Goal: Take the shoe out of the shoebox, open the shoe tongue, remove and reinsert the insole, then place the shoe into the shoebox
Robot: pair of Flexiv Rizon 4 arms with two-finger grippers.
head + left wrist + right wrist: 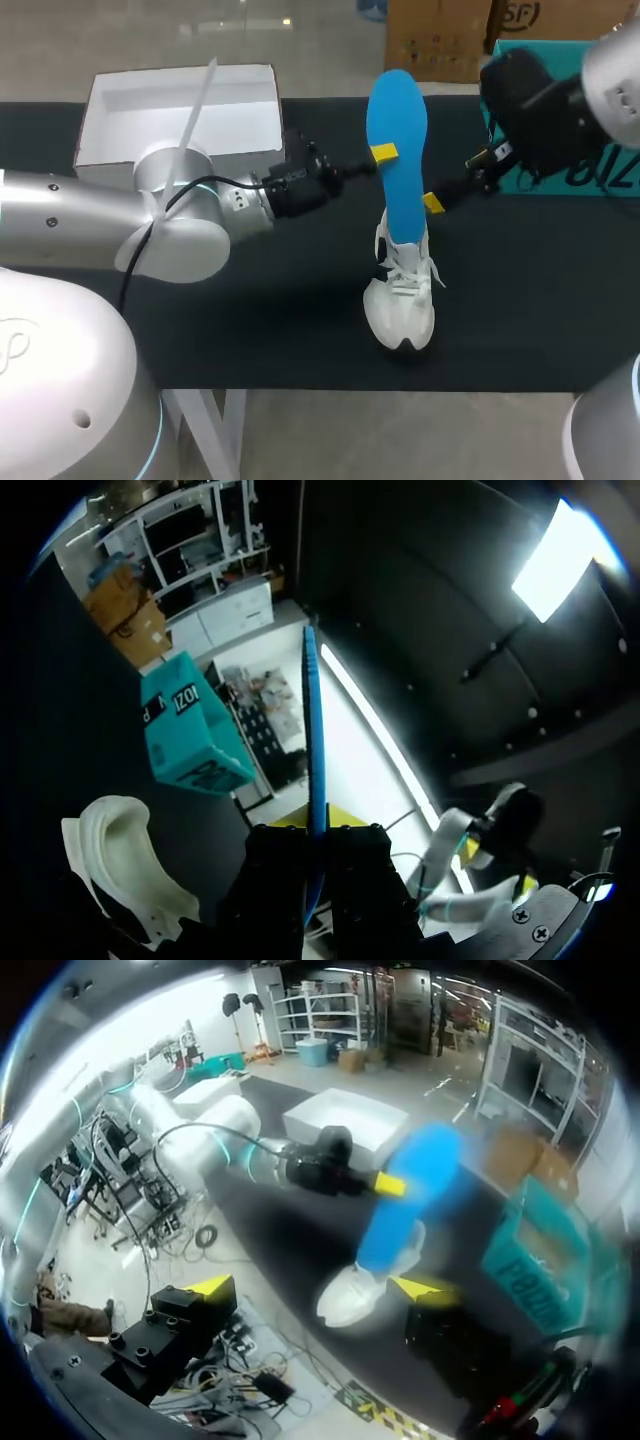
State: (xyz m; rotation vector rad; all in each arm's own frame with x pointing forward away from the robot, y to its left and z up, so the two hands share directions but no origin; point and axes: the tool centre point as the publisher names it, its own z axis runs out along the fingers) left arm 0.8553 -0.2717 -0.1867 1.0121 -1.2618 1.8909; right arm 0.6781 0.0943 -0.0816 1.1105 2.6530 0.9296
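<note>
Head view shows the white shoe (401, 305) standing near the middle of the black bench (520, 310), toe toward 6 o'clock. The blue insole (397, 140) is held in the air above it, clear of its mouth, and reaches toward 12 o'clock. The left fingers (383, 153) are clamped on the insole's upper part from its 9 o'clock edge. In the left wrist view the insole runs edge-on between them. The right fingers (432, 203) are at the insole's 3 o'clock edge, lower down. The right wrist view shows them spread wide, the shoe ahead between them, gripping nothing. The open white shoebox (180, 105) lies at 10 o'clock from the shoe, well apart, and a teal box (570, 175) lies at 2 o'clock.

The insole's lower end is clear of the collar, above the shoe. I judge the step in hand to be bringing the right fingers to take hold of the insole.

To do it well, the insole needs steadying, or it will likely tip at the touch. The right fingers should close on the insole's free part. The left arm should hold the insole still, since a thin sheet buckles easily. For putting the insole back later, the tongue should be kept pulled toward 6 o'clock so the mouth is wide.
</note>
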